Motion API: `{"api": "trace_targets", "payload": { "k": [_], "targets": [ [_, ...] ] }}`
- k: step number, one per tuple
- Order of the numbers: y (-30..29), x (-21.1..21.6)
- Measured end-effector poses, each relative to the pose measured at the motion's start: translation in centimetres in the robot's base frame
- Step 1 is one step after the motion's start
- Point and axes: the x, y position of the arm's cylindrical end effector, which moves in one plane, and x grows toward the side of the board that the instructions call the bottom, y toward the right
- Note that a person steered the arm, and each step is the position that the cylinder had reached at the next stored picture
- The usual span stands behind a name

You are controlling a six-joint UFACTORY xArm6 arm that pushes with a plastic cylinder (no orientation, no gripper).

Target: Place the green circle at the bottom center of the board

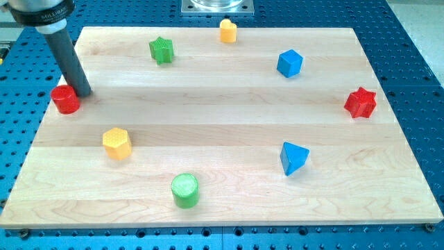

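The green circle (pixel 185 190) is a short green cylinder near the view's bottom edge of the wooden board (pixel 229 139), a little left of centre. My tip (pixel 84 92) is at the board's left side, right beside the red cylinder (pixel 66 99), on its right. The tip is far from the green circle, up and to the left of it.
A yellow hexagon (pixel 116 144) lies between the tip and the green circle. A green star (pixel 161 50) and a yellow block (pixel 227 30) sit near the top. A blue cube (pixel 290 63), a red star (pixel 361 103) and a blue triangle (pixel 293 157) are on the right.
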Motion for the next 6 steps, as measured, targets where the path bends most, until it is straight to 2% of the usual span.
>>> {"api": "trace_targets", "payload": {
  "k": [1,3,5,6],
  "targets": [
    [1.6,-1.9],
    [13.0,-3.0],
    [15.4,1.0],
    [21.0,4.6]
  ]
}}
